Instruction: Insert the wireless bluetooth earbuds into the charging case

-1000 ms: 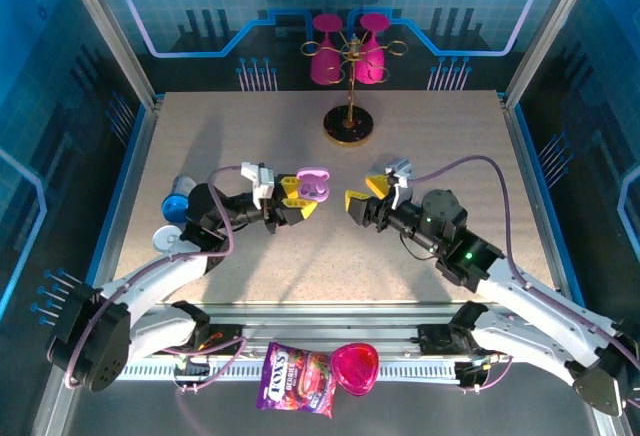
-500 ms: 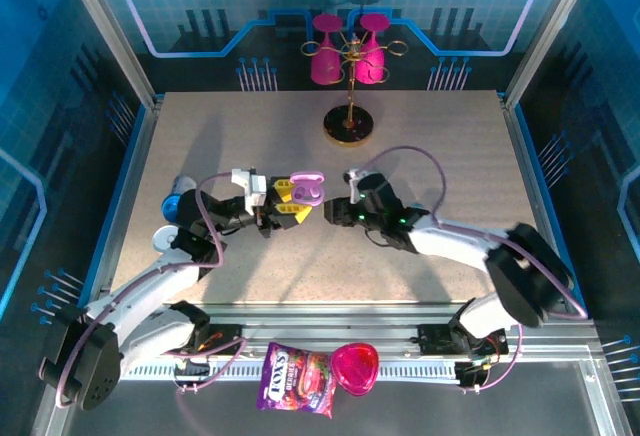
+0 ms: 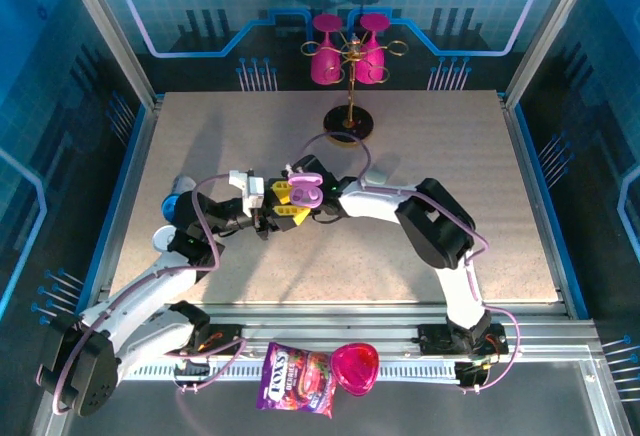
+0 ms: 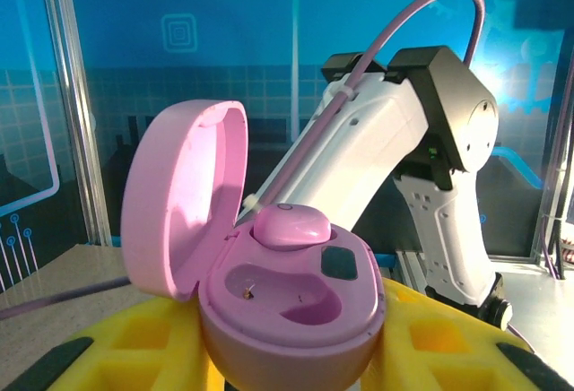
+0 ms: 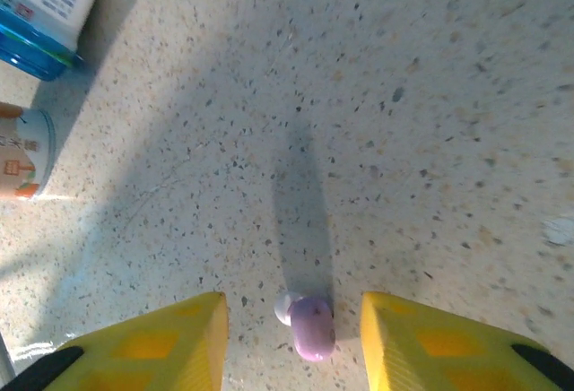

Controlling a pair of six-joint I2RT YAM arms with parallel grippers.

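speckled counter [image 5: 404, 95], blue panels [image 4: 224, 50] behind; left fingers [image 4: 430, 337] pinching the pink charging case [image 4: 287, 315] between them, lid hinged up; one lilac earbud [image 4: 291, 225] seated in the slot farther from those fingers, nearer slot bare; right fingers [image 5: 170, 346] spread; second lilac earbud [image 5: 312, 328] between their tips, touching neither; can't tell if it rests on the counter

One lilac charging case [image 4: 287, 310], open. Two lilac earbuds [image 4: 291, 225]: one seated in the case, the second earbud [image 5: 312, 328] outside it. Beyond the case, two magenta goblets [image 3: 325, 61] on one gold stand [image 3: 350, 126]. Nearer than the case, one candy packet [image 3: 295, 378] and one pink heart-shaped dish [image 3: 355, 368].
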